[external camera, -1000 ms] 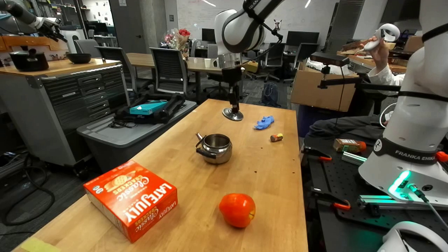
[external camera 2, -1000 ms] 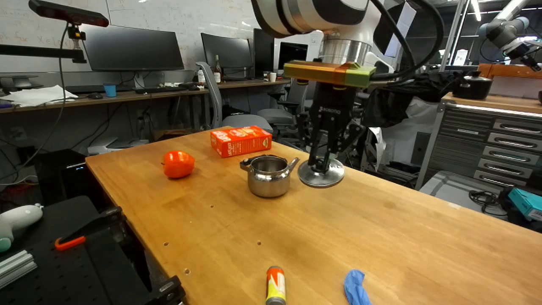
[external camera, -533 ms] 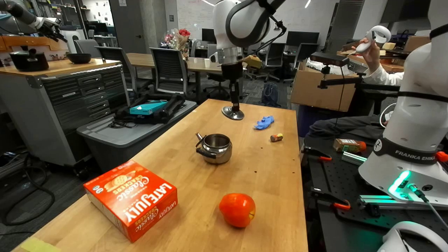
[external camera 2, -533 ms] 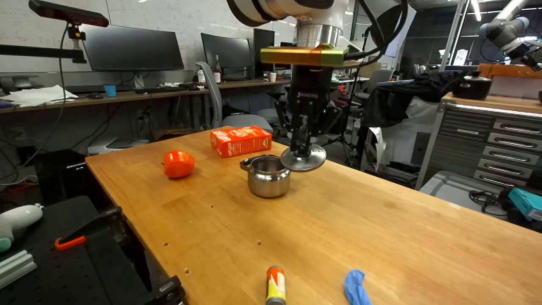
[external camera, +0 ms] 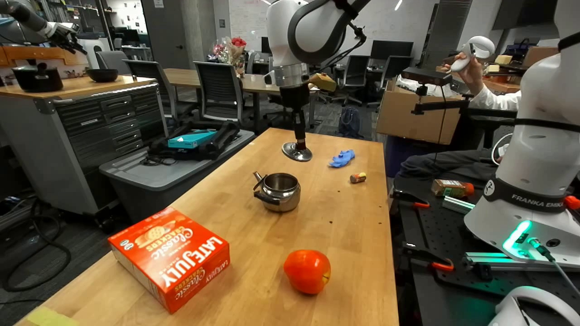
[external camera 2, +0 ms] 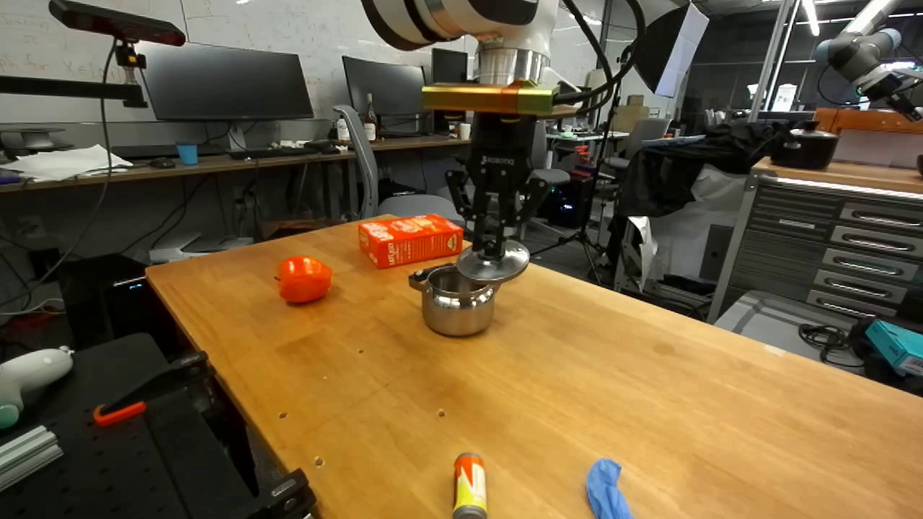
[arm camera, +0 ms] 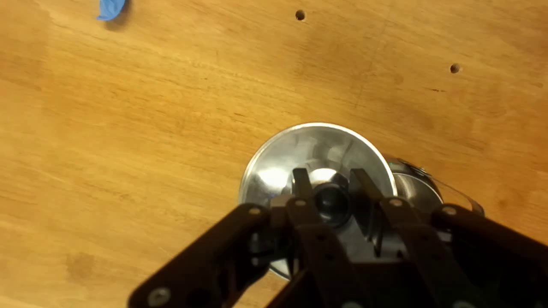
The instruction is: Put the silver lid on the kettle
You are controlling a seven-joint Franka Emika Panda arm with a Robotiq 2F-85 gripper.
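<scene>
Clasping the silver lid (external camera 2: 496, 270) aloft, claw (arm camera: 332, 185) near the kettle (external camera 2: 458, 311).

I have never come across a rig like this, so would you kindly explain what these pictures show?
The white robot arm ends in a black gripper; a person's hand holds a white controller, perhaps steering it. Two views are taken from outside the robot, facing the wooden table from different places; the wrist view is taken from the arm itself, looking down past the gripper. On the table are an open silver kettle, a red-orange fruit, a cracker box, a blue glove and a small cylinder. The gripper is closed on the black knob of the silver lid, holding it above the table, not yet on the kettle.
</scene>
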